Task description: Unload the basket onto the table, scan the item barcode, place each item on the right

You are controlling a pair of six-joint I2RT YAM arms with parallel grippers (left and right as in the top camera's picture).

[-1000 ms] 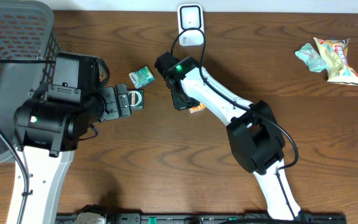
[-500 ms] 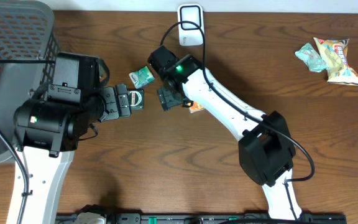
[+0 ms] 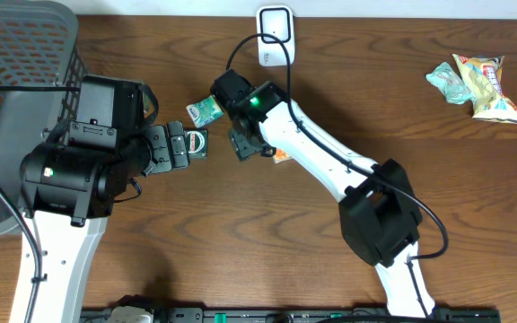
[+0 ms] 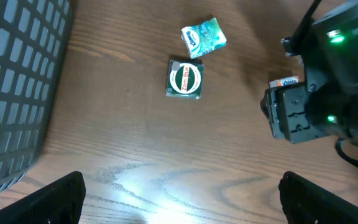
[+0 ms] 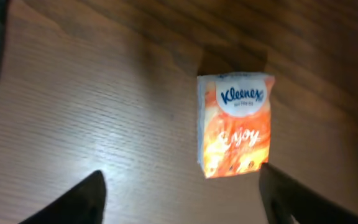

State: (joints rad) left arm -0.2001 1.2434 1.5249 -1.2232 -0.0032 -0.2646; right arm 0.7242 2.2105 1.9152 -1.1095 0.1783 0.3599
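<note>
Worktop (image 3: 474, 197): brown wood.
Basket (image 3: 16, 54): grey mesh, far left.
Left claw (image 4: 182, 190): wide, empty.
Right claw (image 5: 185, 196): wide, empty.
Kleenex pack (image 5: 235, 124): flat on the worktop. In the right wrist view we see its whole face, overhead only a corner beneath the right arm.

The overhead camera looks straight down on the whole brown wooden desk (image 3: 240, 242), sharing the teal-and-white sachet (image 4: 204, 37) with the downward-facing left wrist camera, while the right wrist camera hovers close above the orange tissue pack (image 5: 235, 124).
</note>
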